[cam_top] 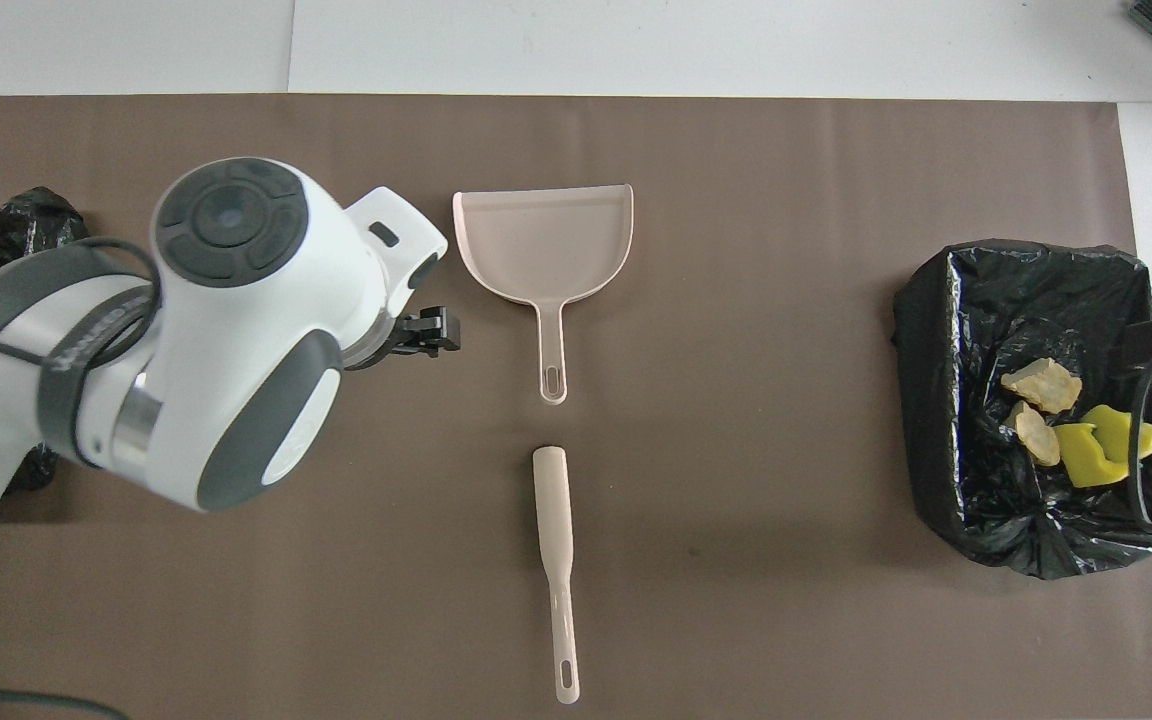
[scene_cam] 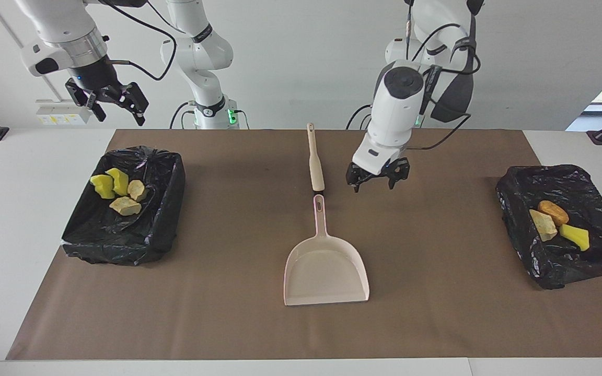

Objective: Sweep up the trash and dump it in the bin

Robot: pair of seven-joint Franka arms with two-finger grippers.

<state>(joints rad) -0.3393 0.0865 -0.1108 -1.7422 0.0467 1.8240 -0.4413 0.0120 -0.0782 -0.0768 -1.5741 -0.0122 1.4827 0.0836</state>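
Facing view: seven trash bits (scene_cam: 118, 190), two bins (scene_cam: 162, 235).

Seven trash bits (scene_cam: 125, 206), two bins (scene_cam: 168, 219).

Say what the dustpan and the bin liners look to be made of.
Dustpan: likely moulded plastic, smooth pale beige, with thin rigid walls. Bin liners: thin black plastic film, glossy, crinkled and creased.
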